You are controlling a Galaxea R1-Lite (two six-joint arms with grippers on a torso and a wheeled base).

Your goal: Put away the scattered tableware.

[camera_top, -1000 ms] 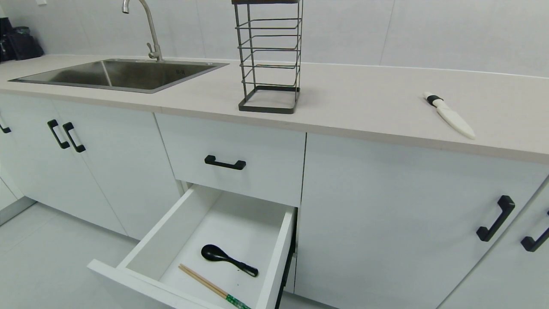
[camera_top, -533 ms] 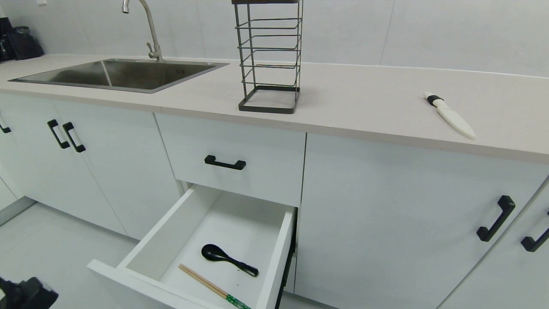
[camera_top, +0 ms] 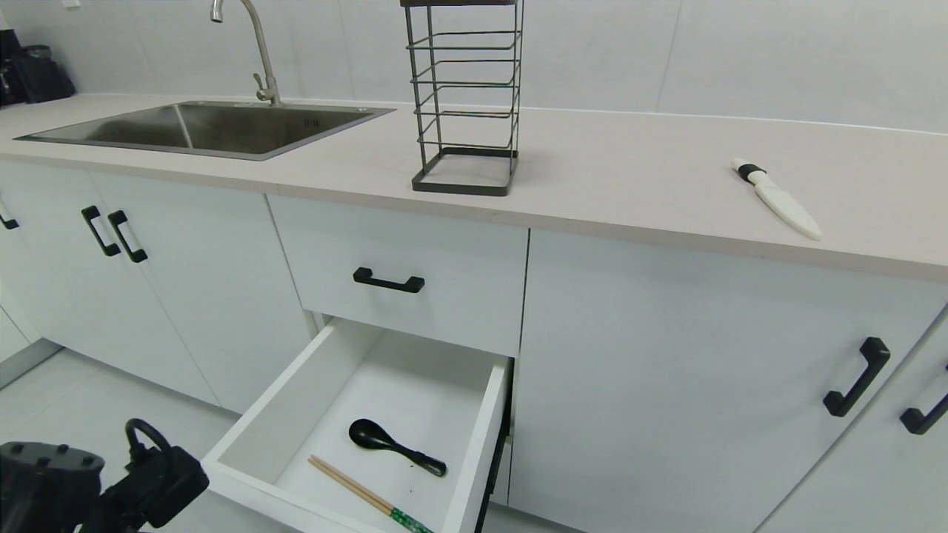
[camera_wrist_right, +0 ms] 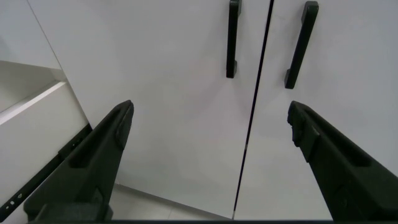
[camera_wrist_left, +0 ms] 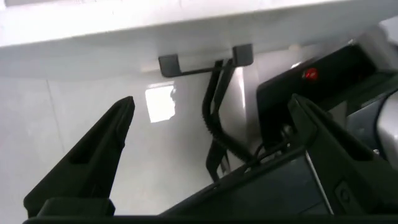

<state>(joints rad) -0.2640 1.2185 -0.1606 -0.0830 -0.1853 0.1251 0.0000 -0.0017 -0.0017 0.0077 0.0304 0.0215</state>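
Inside the open drawer (camera_top: 485,437) lie a spoon (camera_top: 396,446) and chopsticks (camera_top: 363,492); a knife (camera_top: 778,198) rests on the surface (camera_top: 629,170) — left claw (camera_wrist_left: 211,102) and right claw (camera_wrist_right: 210,107) both released.

Black spoon (camera_top: 396,446) and chopsticks (camera_top: 366,494) lie in the open drawer (camera_top: 290,403).

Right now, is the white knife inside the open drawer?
No, the white knife lies on the countertop; the drawer holds a black spoon and chopsticks.
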